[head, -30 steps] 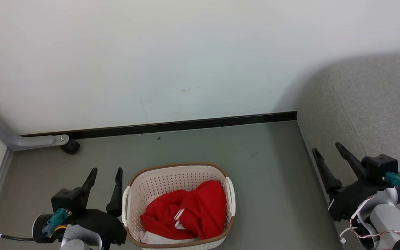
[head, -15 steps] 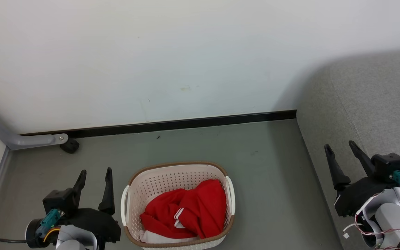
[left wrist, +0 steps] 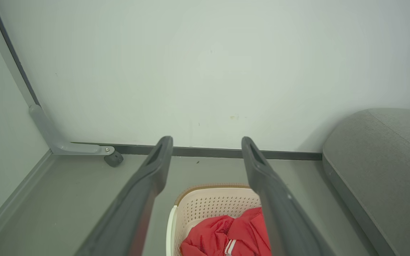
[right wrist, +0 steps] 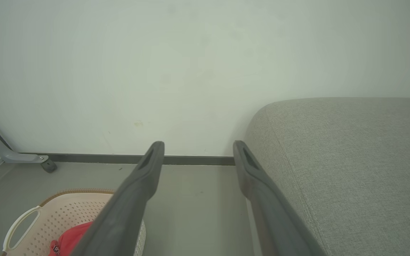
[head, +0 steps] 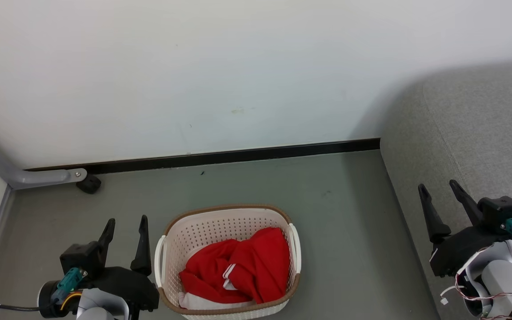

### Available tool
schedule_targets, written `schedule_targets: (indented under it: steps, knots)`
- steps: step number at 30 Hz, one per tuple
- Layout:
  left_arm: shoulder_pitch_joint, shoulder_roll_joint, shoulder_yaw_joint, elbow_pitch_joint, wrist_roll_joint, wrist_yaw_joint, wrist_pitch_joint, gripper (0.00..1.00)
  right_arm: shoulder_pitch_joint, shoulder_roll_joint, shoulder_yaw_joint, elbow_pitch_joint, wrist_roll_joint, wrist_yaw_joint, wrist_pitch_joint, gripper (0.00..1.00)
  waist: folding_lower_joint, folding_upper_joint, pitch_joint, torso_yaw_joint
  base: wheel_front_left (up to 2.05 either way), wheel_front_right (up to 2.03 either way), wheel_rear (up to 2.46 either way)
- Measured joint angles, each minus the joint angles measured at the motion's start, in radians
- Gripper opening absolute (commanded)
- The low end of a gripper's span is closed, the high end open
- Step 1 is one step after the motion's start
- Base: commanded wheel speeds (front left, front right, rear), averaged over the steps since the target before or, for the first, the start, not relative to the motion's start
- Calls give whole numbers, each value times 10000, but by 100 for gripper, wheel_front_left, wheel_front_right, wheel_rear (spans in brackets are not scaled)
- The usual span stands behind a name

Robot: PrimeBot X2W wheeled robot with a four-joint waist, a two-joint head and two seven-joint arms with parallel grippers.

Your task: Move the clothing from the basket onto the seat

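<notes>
Red clothing [head: 238, 269] with white trim lies crumpled in the cream perforated basket [head: 220, 213] on the grey floor, low in the head view's middle. The grey fabric seat [head: 482, 133] fills the right side. My left gripper [head: 126, 222] hangs open just left of the basket, holding nothing. My right gripper [head: 438, 186] stands open above the seat's front edge, well right of the basket. In the left wrist view the basket [left wrist: 205, 202] and clothing [left wrist: 226, 234] show between the open fingers. The right wrist view has the seat [right wrist: 351, 160] at right and the basket [right wrist: 66, 209] at lower left.
A white wall with a dark baseboard [head: 220, 158] runs behind the basket. A grey metal leg with a black caster [head: 89, 183] stands at the far left. Bare grey floor [head: 340, 222] lies between basket and seat.
The left gripper drifted a little left, then slightly back right. The right gripper shifted right and a little up the view. Both stayed open; the clothing lies as before.
</notes>
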Motion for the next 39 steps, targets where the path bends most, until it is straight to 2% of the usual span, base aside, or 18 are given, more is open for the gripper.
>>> schedule_targets:
  steps: [17, 33, 39]
  knots:
    - [-12, -142, 58, -136, 104, -180, 0, 100, -143, 10, -196, -462, 0, -173, -2, 100, 0, 0, 941, -1, 0, 0, 0]
    - [-1062, -782, -332, -211, 464, -516, 0, 100, -736, -81, -408, -917, 58, -222, -4, 100, 2, 1, 2830, -67, 0, 0, 0]
    - [-1679, -849, -466, -35, 491, -558, 0, 100, -1208, -82, -401, -1154, 0, -222, -12, 100, 0, 1, 3578, -102, 0, 0, 0]
